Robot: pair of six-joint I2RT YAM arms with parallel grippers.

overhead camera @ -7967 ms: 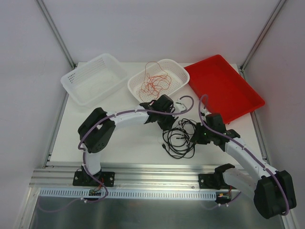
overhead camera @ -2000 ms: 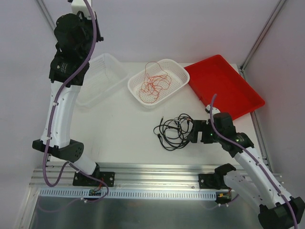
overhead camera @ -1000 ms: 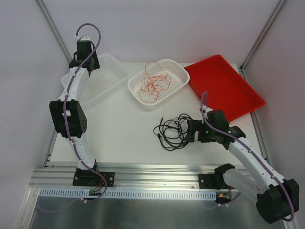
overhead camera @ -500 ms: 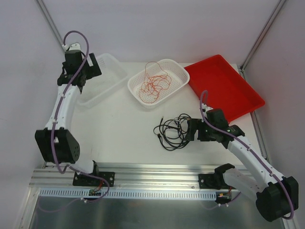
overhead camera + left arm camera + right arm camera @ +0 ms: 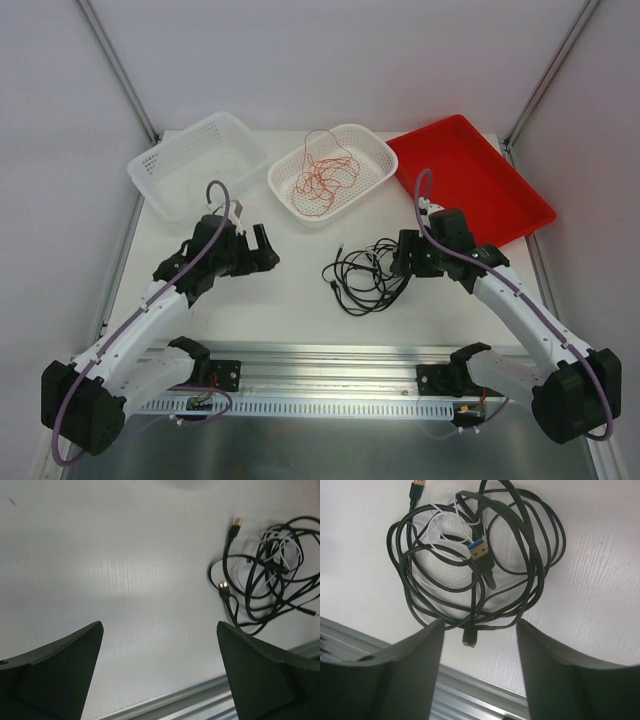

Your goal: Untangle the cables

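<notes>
**Task object.** The tangled cables (image 5: 366,277) lie on the table (image 5: 270,310), slightly to the 3 o'clock side of its centre. The bundle is made up of black cable loops (image 5: 520,555) with a thin white cable (image 5: 445,532) threaded through them. In the right wrist view, a blue-tongued USB plug (image 5: 477,548) rests across the middle of the bundle. A gold-tipped plug (image 5: 237,522) protrudes at the bundle's edge in the left wrist view.

**Right gripper.** The right gripper (image 5: 402,262) is positioned at the 3 o'clock edge of the bundle. Its fingers (image 5: 415,675) are spread wide, and the cable loops are seen between and beyond them. Nothing is clamped. Contact with the cables cannot be determined.

**Left gripper.** The left gripper (image 5: 266,250) is positioned at 9 o'clock of the bundle, well apart from it, over bare table. Its fingers (image 5: 55,675) are spread wide and nothing is held.

**Surroundings.** A white basket (image 5: 372,140) containing an orange wire (image 5: 325,178) is located at 12 o'clock of the bundle. A second white basket (image 5: 150,165) is located at 10 o'clock. A red tray (image 5: 470,190) is located at 2 o'clock, near the right arm (image 5: 520,310).
</notes>
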